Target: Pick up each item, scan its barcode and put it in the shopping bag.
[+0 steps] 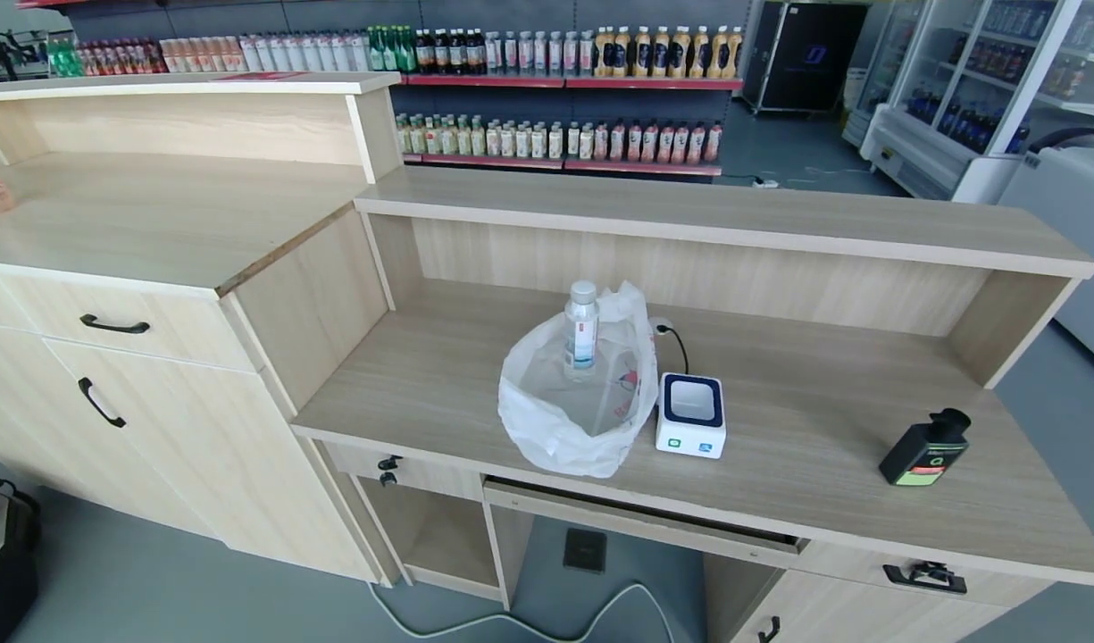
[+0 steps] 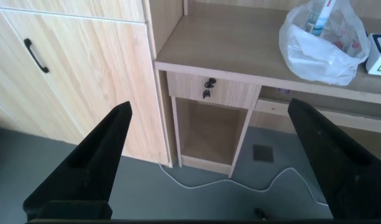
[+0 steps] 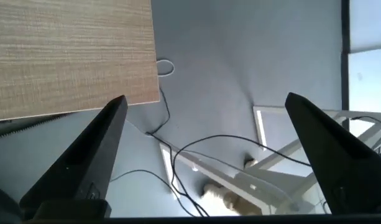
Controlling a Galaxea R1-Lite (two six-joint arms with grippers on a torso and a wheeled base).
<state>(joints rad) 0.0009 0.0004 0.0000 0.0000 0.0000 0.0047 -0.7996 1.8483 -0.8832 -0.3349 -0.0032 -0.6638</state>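
A white plastic shopping bag (image 1: 573,406) stands open on the counter, with a clear water bottle (image 1: 581,326) upright inside it. Beside the bag sits a small white barcode scanner (image 1: 691,414) with a dark top window. A black bottle (image 1: 925,448) with a green and orange label stands near the counter's right front edge. My left gripper (image 2: 209,155) hangs open above counter height, in front of the cabinet, with the bag (image 2: 321,40) far off. My right gripper (image 3: 209,155) is open too, over the grey floor beside a wooden panel (image 3: 72,56).
The wooden counter (image 1: 779,402) has a raised back ledge and a taller cabinet (image 1: 154,268) to its left. A black cable (image 1: 676,344) runs from the scanner to the back. Cables (image 3: 196,155) lie on the floor. Drink shelves (image 1: 555,89) and fridges stand behind.
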